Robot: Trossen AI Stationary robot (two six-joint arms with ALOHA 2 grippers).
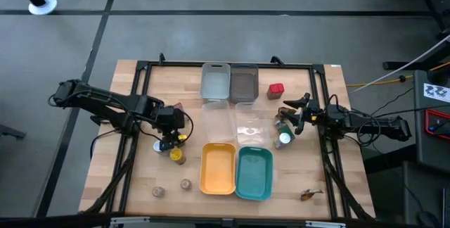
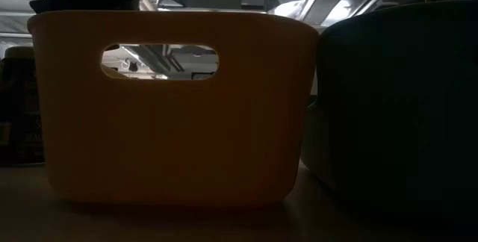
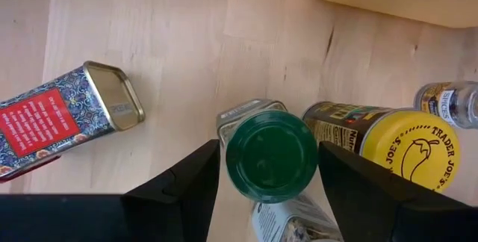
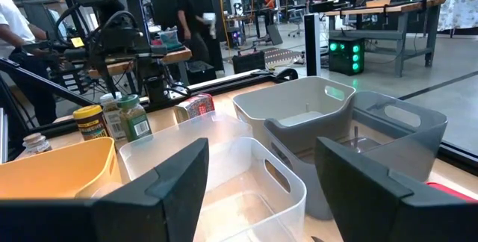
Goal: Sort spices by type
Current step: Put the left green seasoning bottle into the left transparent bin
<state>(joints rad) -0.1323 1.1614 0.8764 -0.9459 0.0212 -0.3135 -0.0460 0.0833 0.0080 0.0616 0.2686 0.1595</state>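
Left claw (image 3: 269, 190) sits at about 9 o'clock on the desk (image 1: 105, 165), fingers spread apart around a green-lidded spice jar (image 3: 272, 156), straddling it without clearly touching. Right next to that is a yellow-lidded jar (image 3: 388, 141) reading "TRADER JOE'S" with a chili pepper logo, and beyond it a small jar (image 3: 448, 101) whose label starts "SPICES". A patterned blue tin with a red label (image 3: 56, 119) lies on its side nearby. Right claw (image 4: 258, 186) hangs around 3 o'clock, fingers apart and empty, beside the clear tray (image 4: 224, 175); a red box (image 1: 275, 89) sits toward 1 o'clock.
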